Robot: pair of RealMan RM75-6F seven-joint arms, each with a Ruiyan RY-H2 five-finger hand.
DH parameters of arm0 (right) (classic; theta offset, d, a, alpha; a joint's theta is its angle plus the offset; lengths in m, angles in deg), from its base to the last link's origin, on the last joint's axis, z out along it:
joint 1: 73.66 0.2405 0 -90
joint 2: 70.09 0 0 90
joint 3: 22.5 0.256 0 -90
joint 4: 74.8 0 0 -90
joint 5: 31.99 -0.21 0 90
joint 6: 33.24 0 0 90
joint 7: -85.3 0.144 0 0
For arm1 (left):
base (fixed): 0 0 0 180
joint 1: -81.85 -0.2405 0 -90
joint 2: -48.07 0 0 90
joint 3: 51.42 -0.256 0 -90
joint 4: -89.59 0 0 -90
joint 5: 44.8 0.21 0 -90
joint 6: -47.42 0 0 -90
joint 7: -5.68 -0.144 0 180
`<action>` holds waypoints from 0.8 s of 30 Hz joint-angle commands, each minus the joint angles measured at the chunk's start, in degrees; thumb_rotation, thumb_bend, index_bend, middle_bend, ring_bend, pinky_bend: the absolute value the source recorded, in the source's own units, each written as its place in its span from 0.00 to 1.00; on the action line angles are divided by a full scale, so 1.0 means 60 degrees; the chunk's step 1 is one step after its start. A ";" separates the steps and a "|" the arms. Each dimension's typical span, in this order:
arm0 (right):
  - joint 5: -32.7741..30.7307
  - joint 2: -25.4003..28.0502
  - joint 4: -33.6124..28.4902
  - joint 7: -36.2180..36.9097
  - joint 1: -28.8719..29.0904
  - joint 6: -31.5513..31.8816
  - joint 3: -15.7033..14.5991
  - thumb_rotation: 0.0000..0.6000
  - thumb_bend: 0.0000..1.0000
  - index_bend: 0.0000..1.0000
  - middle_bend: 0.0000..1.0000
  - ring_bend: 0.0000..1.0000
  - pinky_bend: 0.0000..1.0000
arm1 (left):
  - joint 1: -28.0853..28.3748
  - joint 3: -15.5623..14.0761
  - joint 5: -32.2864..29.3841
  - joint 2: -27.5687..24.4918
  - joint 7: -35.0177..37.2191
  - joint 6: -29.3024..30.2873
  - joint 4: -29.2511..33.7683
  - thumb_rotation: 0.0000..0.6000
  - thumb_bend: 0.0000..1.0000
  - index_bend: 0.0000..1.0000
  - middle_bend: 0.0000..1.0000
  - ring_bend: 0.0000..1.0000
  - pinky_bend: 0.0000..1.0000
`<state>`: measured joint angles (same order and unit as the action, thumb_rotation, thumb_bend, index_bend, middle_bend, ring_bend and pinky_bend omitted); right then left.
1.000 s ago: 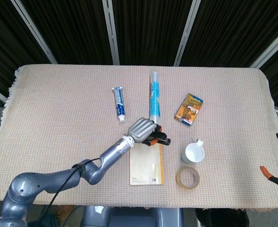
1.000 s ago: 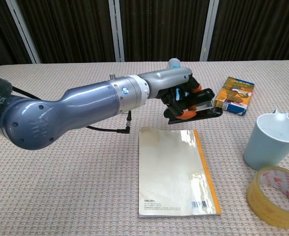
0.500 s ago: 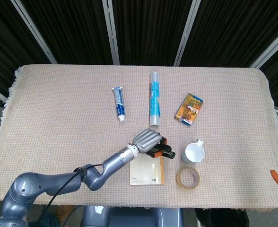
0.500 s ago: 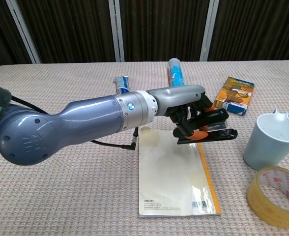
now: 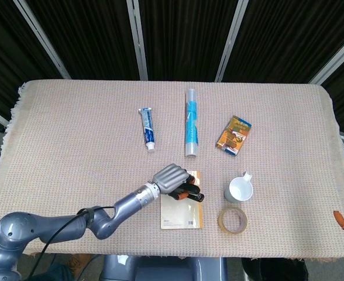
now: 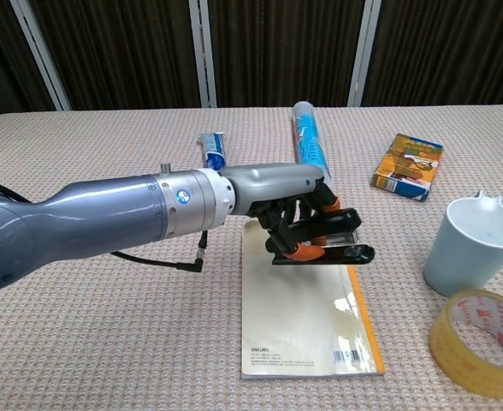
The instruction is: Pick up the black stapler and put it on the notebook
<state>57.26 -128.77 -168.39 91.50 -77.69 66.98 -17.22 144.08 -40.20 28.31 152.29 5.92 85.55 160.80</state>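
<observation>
My left hand [image 5: 172,177] [image 6: 279,195] grips the black stapler [image 6: 324,247] [image 5: 192,193]. Hand and stapler are over the upper part of the pale notebook [image 5: 182,211] [image 6: 307,317], which lies flat near the table's front edge. Whether the stapler touches the cover I cannot tell. At the right edge of the head view an orange-tipped bit of my right hand [image 5: 343,220] shows; its fingers are out of sight.
A white mug [image 5: 239,189] [image 6: 476,244] and a roll of tape [image 5: 232,219] [image 6: 483,341] sit right of the notebook. A toothpaste tube [image 5: 148,128], a blue tube [image 5: 191,121] and a small box [image 5: 233,134] lie farther back.
My left hand has carried the stapler toward me and to the left, from the notebook's upper right corner to above its upper part, and lower.
</observation>
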 commanded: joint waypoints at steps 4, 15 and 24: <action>0.0090 -0.0029 -0.0030 -0.0081 -0.0026 0.0037 -0.0015 1.00 0.14 0.00 0.00 0.00 0.00 | 0.0023 -0.0136 -0.0188 0.0203 -0.0179 -0.0209 -0.0377 1.00 0.44 0.61 0.51 0.43 0.45; 0.0110 -0.0021 0.0005 0.0004 -0.0075 0.0060 0.0002 1.00 0.14 0.00 0.00 0.00 0.00 | 0.0118 -0.0239 0.0024 0.0752 -0.0105 -0.0227 -0.0984 1.00 0.37 0.41 0.36 0.32 0.37; 0.0109 -0.0034 0.0010 -0.0026 -0.0099 0.0058 0.0018 1.00 0.14 0.00 0.00 0.00 0.00 | 0.0047 -0.0365 0.0360 0.0241 0.0221 -0.0279 -0.0489 1.00 0.22 0.11 0.15 0.16 0.28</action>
<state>57.91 -128.96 -168.32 91.37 -78.27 67.32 -17.12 144.52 -42.23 30.15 154.35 6.92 83.91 157.26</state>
